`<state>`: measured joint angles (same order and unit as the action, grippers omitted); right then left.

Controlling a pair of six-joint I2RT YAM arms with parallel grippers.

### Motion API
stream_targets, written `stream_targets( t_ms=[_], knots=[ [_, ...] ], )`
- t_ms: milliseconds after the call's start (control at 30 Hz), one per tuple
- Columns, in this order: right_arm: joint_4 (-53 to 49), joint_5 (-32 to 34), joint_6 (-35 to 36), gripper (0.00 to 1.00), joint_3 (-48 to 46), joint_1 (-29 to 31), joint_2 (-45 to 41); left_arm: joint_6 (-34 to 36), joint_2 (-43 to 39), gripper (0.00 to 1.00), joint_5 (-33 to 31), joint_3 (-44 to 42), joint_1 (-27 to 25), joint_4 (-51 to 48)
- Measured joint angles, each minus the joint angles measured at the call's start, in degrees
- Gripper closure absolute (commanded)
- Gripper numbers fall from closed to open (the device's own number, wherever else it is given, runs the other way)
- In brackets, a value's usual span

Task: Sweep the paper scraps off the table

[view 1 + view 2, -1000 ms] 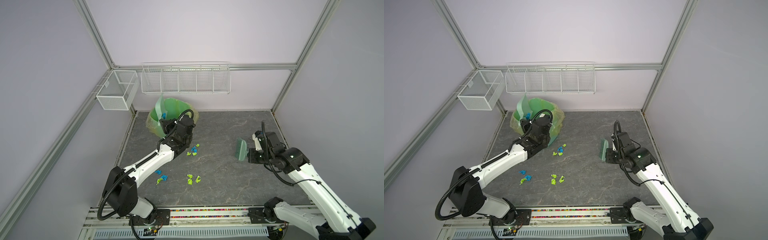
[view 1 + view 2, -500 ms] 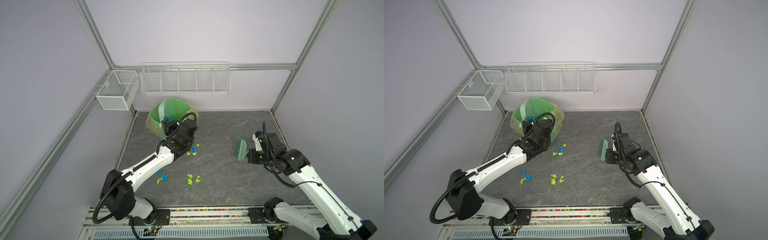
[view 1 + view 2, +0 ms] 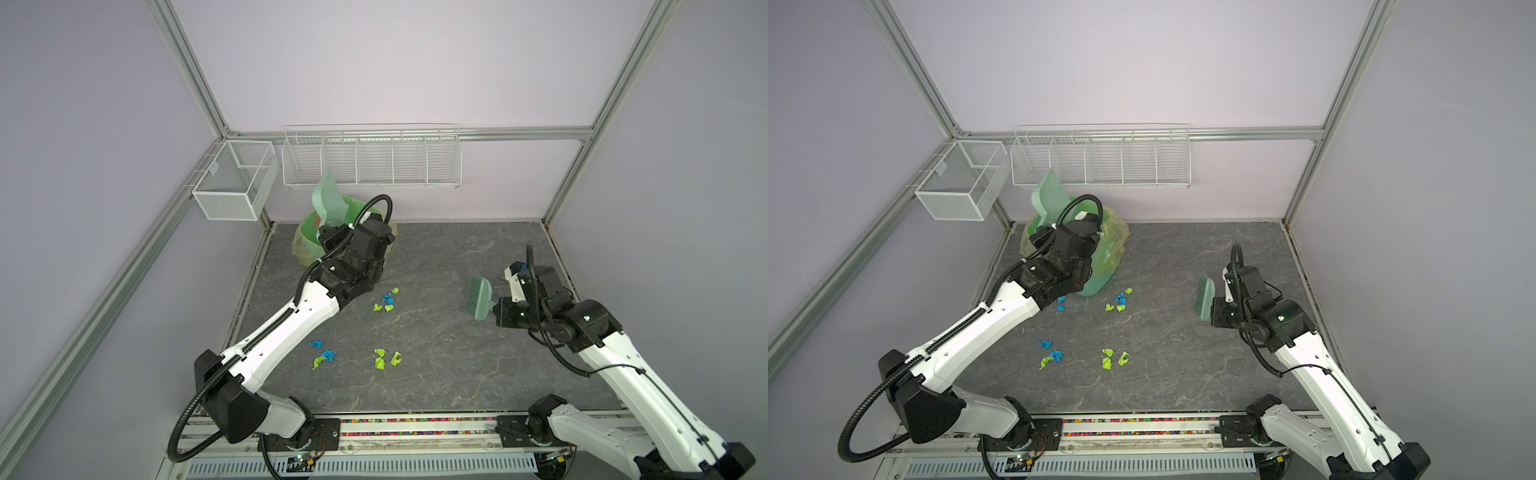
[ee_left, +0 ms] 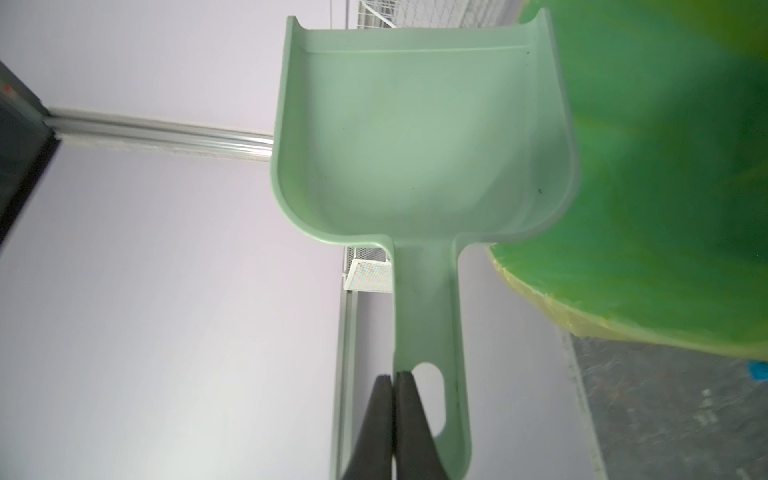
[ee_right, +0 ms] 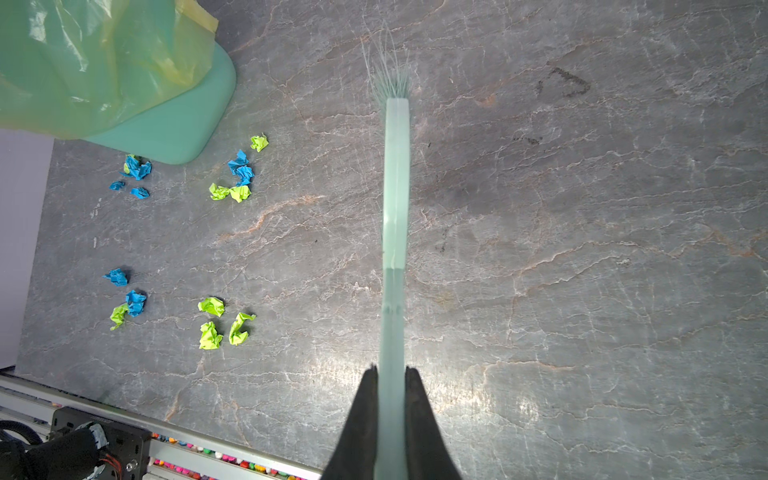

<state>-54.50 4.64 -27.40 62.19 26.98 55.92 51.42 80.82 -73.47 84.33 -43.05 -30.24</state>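
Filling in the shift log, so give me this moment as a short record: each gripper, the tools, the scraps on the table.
left gripper: shut on the dustpan handle
dustpan: pan empty, raised beside the bin rim
right gripper: shut on the brush handle
brush: apart from every scrap
paper scraps: blue and lime wads in four loose groups on the table, one group at the bin's foot

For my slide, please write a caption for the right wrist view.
Right gripper grips the brush over the table, with paper scraps lying unswept nearby.
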Motion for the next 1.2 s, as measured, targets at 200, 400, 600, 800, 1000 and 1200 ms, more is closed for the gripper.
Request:
stream_targets(
  t_ms=[200, 400, 600, 800, 1000, 1200],
  knots=[
    [0.0, -0.5, -0.2, 0.93, 0.0, 0.0, 0.0, -14.4, -3.7, 1.0, 6.1, 1.4, 0.3, -10.3],
    [0.0, -1.1, -0.7, 0.93, 0.3, 0.0, 0.5, -28.3, -3.6, 1.0, 15.0, 4.1, 1.4, -18.8],
    [0.0, -1.5, -1.2, 0.93, 0.5, 0.0, 1.9, -36.4, -5.1, 1.0, 22.6, 4.1, 1.9, -21.6],
    [0.4, -3.1, -2.4, 0.93, 1.3, 0.0, 3.6, -43.5, -6.6, 1.0, 31.0, 5.7, 1.9, -23.7],
    [2.2, -5.3, -3.3, 0.93, 3.1, 0.1, 8.2, -50.1, -8.5, 1.0, 40.8, 6.5, 2.0, -25.0],
    [5.6, -9.3, -5.8, 0.93, 4.2, 1.1, 12.6, -55.5, -11.3, 1.0, 49.5, 4.9, 2.0, -25.3]
  ],
)
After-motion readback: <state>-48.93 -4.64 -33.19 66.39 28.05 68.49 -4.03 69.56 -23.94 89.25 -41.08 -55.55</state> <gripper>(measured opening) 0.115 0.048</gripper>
